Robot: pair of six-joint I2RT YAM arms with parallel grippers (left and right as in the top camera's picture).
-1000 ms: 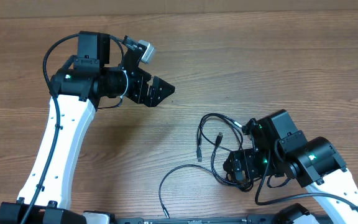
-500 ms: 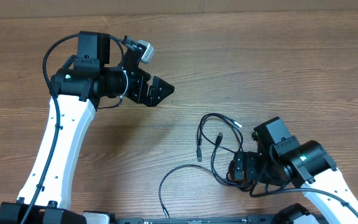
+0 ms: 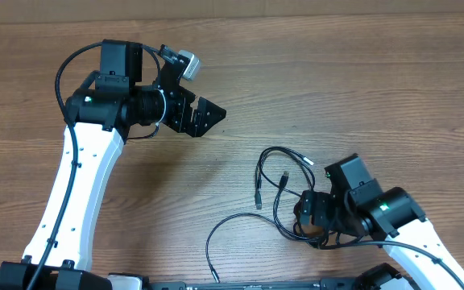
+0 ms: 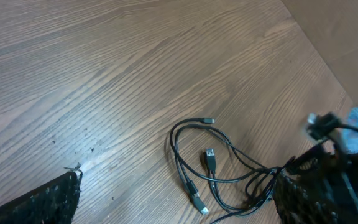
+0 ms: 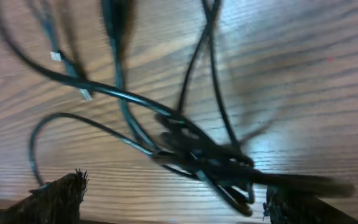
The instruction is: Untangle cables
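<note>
1. I see the wooden table (image 3: 361,72) under both arms.
2. My left gripper (image 3: 206,118) hovers with fingers released, well apart from the cables (image 5: 194,149).
3. My right gripper (image 3: 308,216) stands spread over their knot, grasping nothing.
4. The cables lie tangled at the table's near right.

Overhead: soft, even light is falling on the wooden surface (image 3: 337,89); everything is showing sharp.
Shadows: thin, faint ones are hugging the cables (image 4: 209,157) in the left wrist view.
Left wrist: the right arm (image 4: 334,168) at the edge is smearing.
Right wrist: the cables are blurring heavily; pale glare is spreading over the wood on the right.
</note>
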